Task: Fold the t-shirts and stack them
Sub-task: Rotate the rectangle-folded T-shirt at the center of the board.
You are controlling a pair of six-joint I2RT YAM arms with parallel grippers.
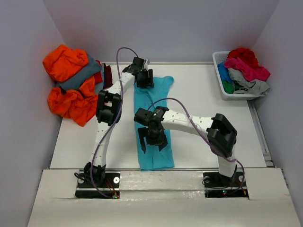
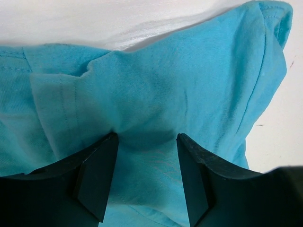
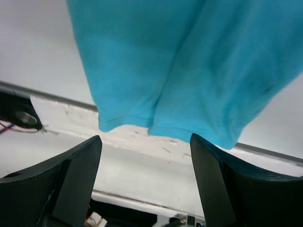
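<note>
top external view: turquoise t-shirt (image 1: 152, 158) lies as a narrow strip on the table (image 1: 203, 127), long axis running near edge to far edge. right gripper (image 1: 154, 144), jaws spread and empty, hangs over its near half. left gripper (image 1: 144, 83) sits on the far end, grasp not discernible.

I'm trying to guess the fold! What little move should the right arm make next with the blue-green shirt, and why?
Probably move the right jaws to the far end of the long turquoise cloth t-shirt and pinch it. They stand wide open and empty over its near half, and the shirt lies as a narrow strip on the white table, so an end-to-end fold seems next.
</note>
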